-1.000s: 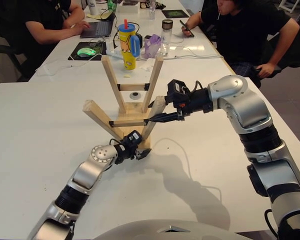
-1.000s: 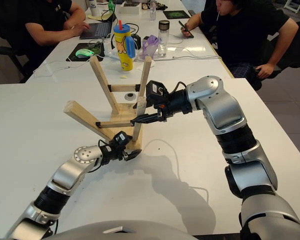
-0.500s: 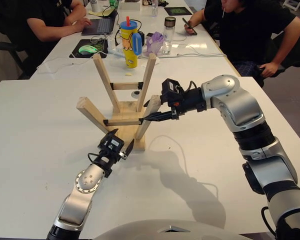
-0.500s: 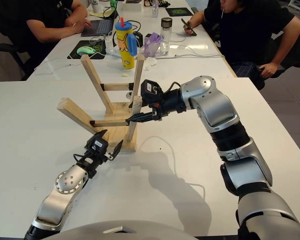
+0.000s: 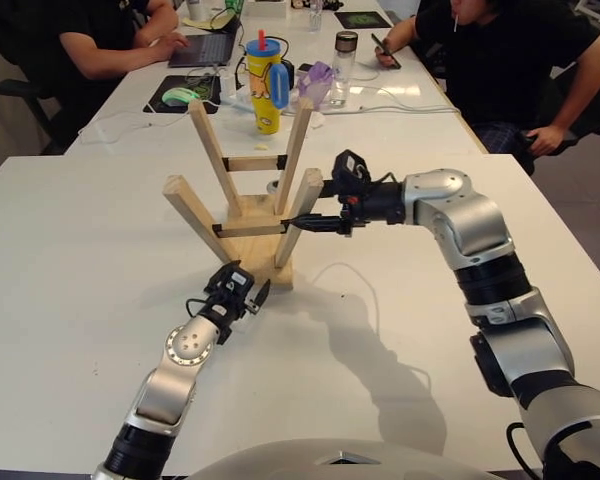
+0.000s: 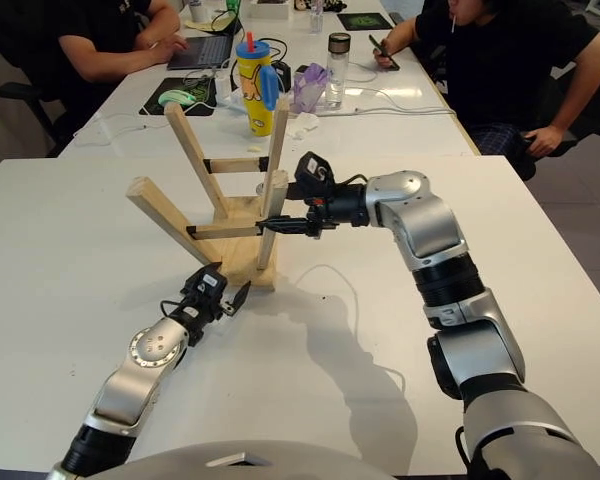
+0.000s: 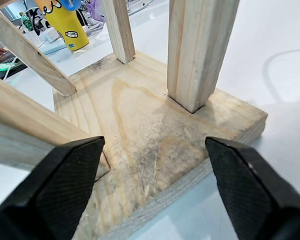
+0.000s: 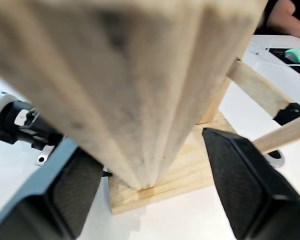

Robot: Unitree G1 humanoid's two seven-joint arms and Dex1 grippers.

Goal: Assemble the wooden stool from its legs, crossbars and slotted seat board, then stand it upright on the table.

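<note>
Now our left hand (image 5: pixel 246 290) hangs low over the table (image 5: pixel 70 260), fingers spread, just beside the near corner of the seat board (image 7: pixel 140 115). Our right hand (image 5: pixel 318 222) is spread too, straddling one leg (image 5: pixel 292 240) of the stool (image 5: pixel 212 150), which rests upside down, seat board flat on the table, legs up, crossbars (image 5: pixel 252 163) joining them.

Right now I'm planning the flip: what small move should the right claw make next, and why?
Probably shut the right claw on the leg it straddles: its fingers stand open either side, and the stool sits legs-up on its seat board.
</note>
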